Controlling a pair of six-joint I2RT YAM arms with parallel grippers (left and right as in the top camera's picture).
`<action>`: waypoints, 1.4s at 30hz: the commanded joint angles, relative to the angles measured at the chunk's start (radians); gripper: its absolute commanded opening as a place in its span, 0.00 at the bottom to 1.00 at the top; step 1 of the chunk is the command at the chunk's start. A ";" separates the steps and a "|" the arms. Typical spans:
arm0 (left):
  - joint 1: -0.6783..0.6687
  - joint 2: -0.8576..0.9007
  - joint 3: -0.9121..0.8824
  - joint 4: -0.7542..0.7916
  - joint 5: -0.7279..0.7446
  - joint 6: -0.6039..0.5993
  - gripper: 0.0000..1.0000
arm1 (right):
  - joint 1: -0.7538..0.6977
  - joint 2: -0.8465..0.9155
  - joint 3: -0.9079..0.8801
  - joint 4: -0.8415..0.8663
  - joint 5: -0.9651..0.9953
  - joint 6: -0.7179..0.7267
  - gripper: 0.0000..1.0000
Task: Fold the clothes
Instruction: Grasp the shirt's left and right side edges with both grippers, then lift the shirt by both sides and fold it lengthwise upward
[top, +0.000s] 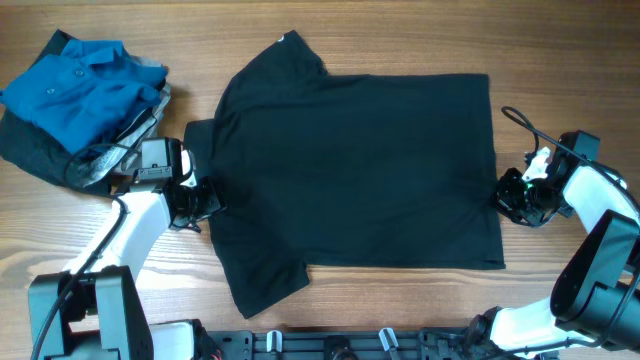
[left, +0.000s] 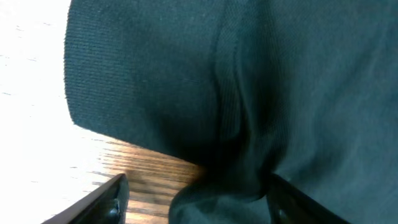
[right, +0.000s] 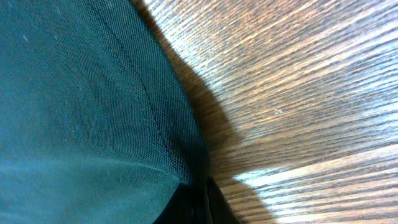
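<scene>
the black t-shirt (top: 360, 170) lies spread flat in the middle of the wooden table (top: 400, 40), its collar toward nine o'clock and its hem toward three. my left pincer (top: 200, 197) is at the shirt's nine o'clock edge, my right pincer (top: 515, 195) at its three o'clock edge. at ten o'clock on the table there is one pile, a blue collared shirt (top: 70, 85) on top of grey and charcoal garments (top: 35, 150), close behind my left arm but apart from the black shirt. one black cable (top: 525, 125) loops near my right wrist. i count one black t-shirt, one blue shirt and two pincers.

only the left wrist view shows that my left pincer is released: the fingers (left: 102, 202) stand apart, bunched cloth lies between them and bare wood shows beside one finger. only the right wrist view shows the stitched hem running into my right pincer, which is clenched on the black t-shirt.
</scene>
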 joint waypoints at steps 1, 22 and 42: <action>0.006 0.012 -0.015 -0.009 0.063 0.025 0.59 | 0.000 0.016 0.023 -0.002 -0.002 -0.014 0.04; 0.008 0.002 0.017 -0.064 0.072 0.127 0.04 | 0.000 -0.009 0.054 -0.055 -0.038 -0.043 0.04; 0.148 -0.574 0.670 -0.240 0.045 0.135 0.04 | 0.000 -0.403 0.843 -0.556 -0.114 -0.156 0.04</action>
